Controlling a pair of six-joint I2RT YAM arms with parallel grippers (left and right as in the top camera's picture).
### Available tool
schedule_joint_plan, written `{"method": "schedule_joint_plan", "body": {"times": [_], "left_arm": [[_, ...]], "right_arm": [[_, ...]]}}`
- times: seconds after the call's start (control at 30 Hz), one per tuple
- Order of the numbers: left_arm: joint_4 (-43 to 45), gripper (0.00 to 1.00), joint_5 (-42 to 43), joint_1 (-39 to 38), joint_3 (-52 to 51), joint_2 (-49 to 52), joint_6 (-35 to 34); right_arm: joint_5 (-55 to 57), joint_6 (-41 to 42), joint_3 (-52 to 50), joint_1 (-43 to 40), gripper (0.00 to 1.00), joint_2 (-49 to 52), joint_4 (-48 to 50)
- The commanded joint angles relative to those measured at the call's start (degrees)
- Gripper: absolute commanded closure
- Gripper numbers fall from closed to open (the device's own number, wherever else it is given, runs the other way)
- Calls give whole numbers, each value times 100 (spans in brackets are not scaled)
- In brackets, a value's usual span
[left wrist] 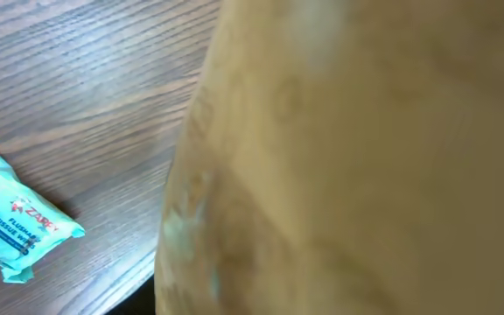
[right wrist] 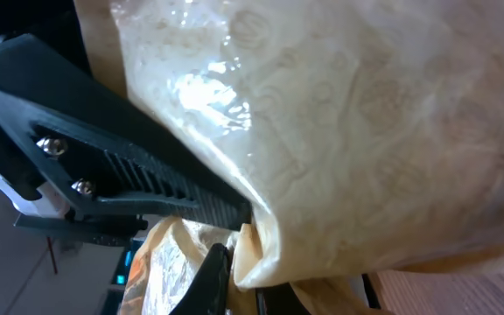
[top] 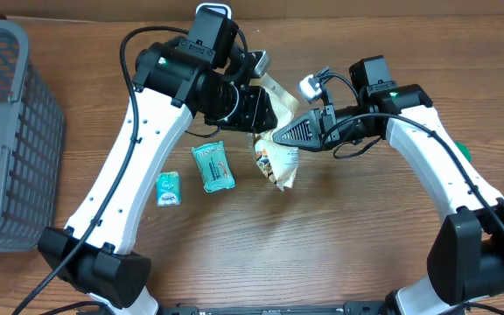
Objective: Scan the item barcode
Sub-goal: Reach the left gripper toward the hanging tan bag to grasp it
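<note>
— Along the desk's left edge stands the grey basket (top: 11, 131). Nearer the middle lie a small packet (top: 169, 188) and a tissue packet (top: 213, 166), both flat on the wood. Where is the thing to scan?

— Middle of the desk, toward the far edge. The bag (top: 278, 162) hangs crumpled between the two arms, its lower end well above the wood.

— Who has it?

— The left gripper (top: 259, 112) is right up against it, but its camera sees mostly bag, so I cannot tell whether it grips. The right gripper (right wrist: 232, 234) is clenched on a fold at the bag's edge.

— What worries you?

— That pinch takes only thin, slick film. A tug from the left arm could pull it free and drop the bag by the tissue packet. Creases and glare on the film could also hide the barcode, which I cannot find in any view.
</note>
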Motion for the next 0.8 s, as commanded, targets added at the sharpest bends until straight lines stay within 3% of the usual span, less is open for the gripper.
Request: {"method": "schedule_joint_plan", "body": {"times": [0.0, 0.07, 0.17, 0.3, 0.57, 0.77], "left_arm": [[0, 68, 79, -66, -28, 28, -46], [7, 71, 79, -66, -28, 28, -46], [7, 74, 61, -59, -28, 28, -44], [9, 75, -59, -59, -28, 28, -44], [-22, 96, -664, -61, -28, 28, -15], [-136, 96, -1091, -63, -28, 28, -33]], "right_arm": [[-195, -52, 96, -4, 93, -90, 76], [-146, -52, 96, -7, 82, -90, 98], [234, -52, 96, -7, 50, -90, 129], [1027, -50, 96, -7, 30, -90, 133], [2785, -4, 96, -7, 21, -90, -140], [4068, -4, 61, -7, 15, -90, -651]]}}
